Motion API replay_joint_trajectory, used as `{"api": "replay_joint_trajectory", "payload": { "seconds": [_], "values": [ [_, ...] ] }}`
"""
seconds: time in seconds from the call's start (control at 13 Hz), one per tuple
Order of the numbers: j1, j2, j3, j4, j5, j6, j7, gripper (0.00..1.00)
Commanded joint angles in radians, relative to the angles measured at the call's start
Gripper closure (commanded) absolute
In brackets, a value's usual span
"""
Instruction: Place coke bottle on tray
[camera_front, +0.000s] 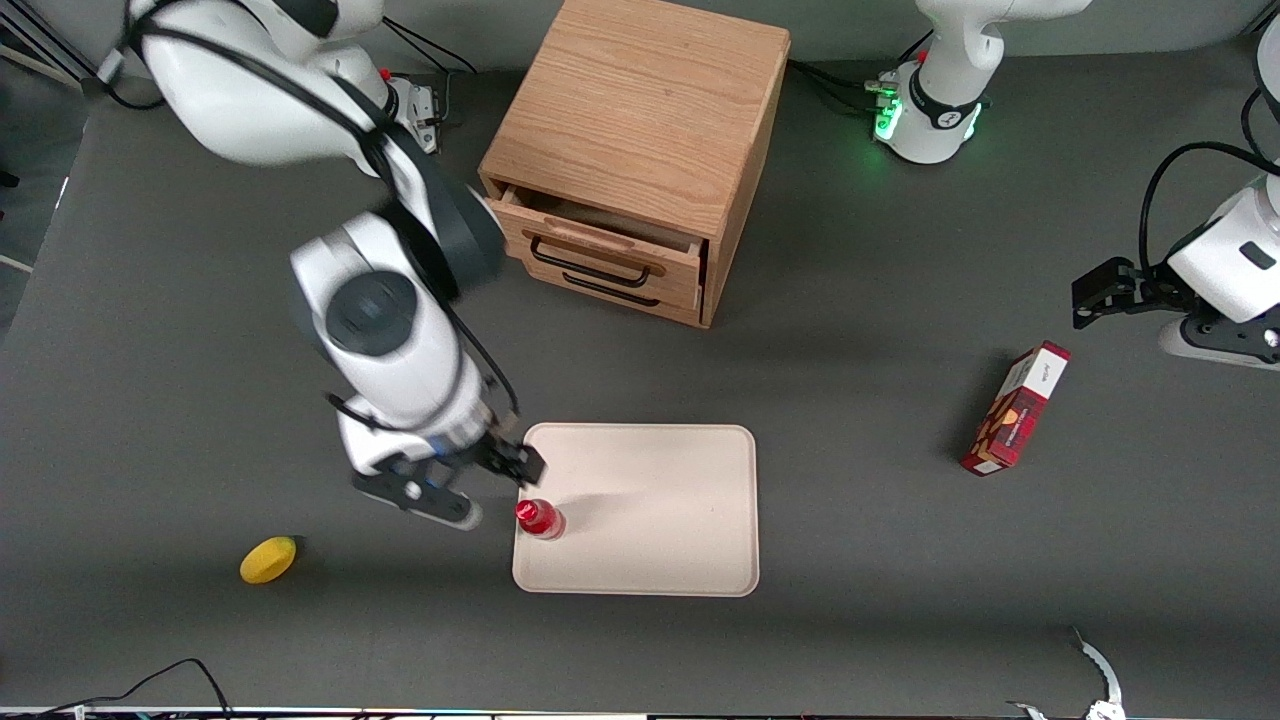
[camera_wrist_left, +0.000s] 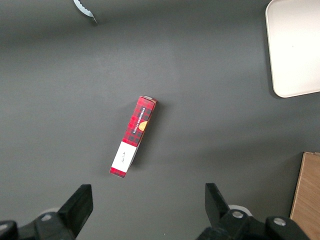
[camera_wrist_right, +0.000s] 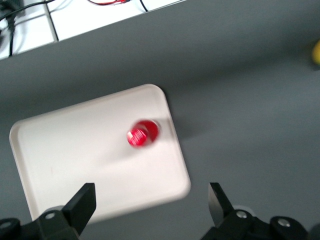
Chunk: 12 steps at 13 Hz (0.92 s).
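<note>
Coke bottle stands upright on the tray, close to the tray's edge toward the working arm's end of the desk and about midway along that edge. In the right wrist view its red cap faces up at the camera, with pale tray surface showing around the base, so it appears to rest fully inside the low rim.

The tool hangs above the desk just beside that tray edge, apart from the bottle. Its fingers are spread wide with nothing between them, so the bottle is released.

Judging from this, the placement itself looks done: bottle on tray, upright, free of the tool. What seems left is only for the arm to draw clear without brushing the bottle, which stands near the rim.
</note>
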Motion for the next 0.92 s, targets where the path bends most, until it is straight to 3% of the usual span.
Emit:
{"api": "replay_joint_trajectory", "payload": {
  "seconds": [0.0, 0.08, 0.23, 0.38, 0.62, 0.85],
  "values": [
    [-0.115, -0.203, 0.056, -0.056, 0.049, -0.238, -0.23, 0.0],
    [-0.194, -0.326, 0.004, -0.063, 0.183, -0.37, -0.365, 0.0],
    [-0.21, -0.45, -0.097, -0.152, 0.273, -0.42, -0.433, 0.0],
    [-0.207, -0.64, -0.27, -0.396, 0.407, -0.317, -0.527, 0.0],
    [-0.201, -0.921, -0.394, -0.884, 0.468, -0.018, -0.639, 0.0],
    [-0.2, -1.006, -0.431, -1.098, 0.497, 0.148, -0.65, 0.0]
  ]
}}
